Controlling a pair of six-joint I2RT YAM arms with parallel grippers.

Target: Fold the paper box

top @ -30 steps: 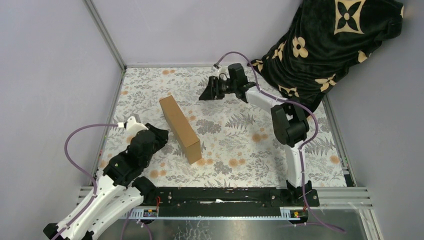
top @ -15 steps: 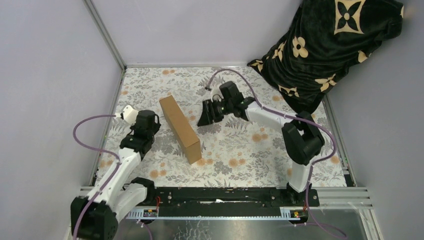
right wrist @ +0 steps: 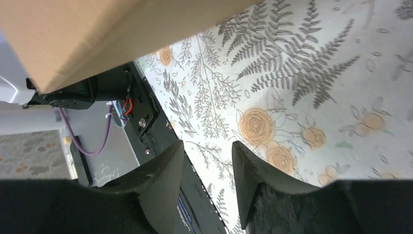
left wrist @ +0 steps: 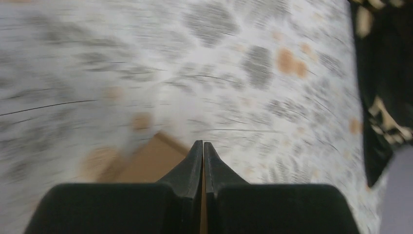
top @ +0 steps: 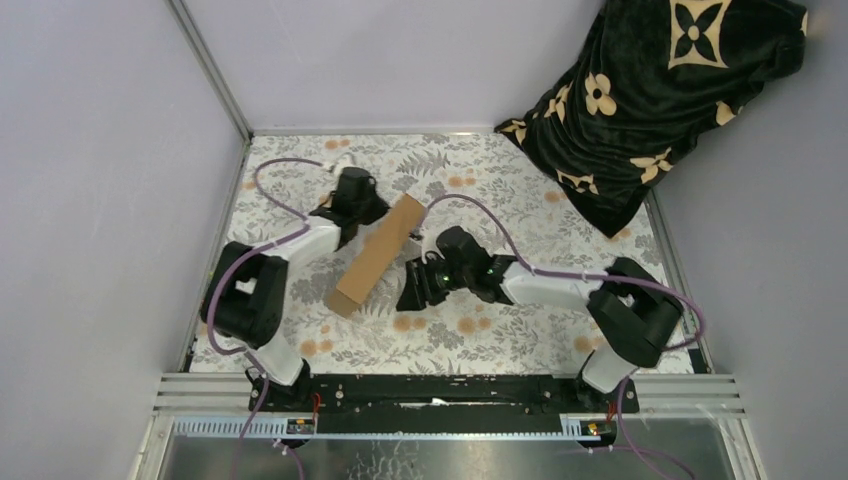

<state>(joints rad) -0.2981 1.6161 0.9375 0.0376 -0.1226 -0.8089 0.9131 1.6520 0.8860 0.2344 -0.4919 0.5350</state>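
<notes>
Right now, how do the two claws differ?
The left claw is shut tight; the right claw is open, with a clear gap. The left claw is left of the cardboard box, by its far end; the right claw is on its right, by its near half. Both are black.

Looks like a robot lab test cell: plain grey walls (top: 100, 150) boxing in a bench (top: 500, 340) with a floral cover, robot arms (top: 555, 285) bolted to an aluminium rail (top: 690, 395), black patterned blanket (top: 660, 90) heaped in the corner.
</notes>
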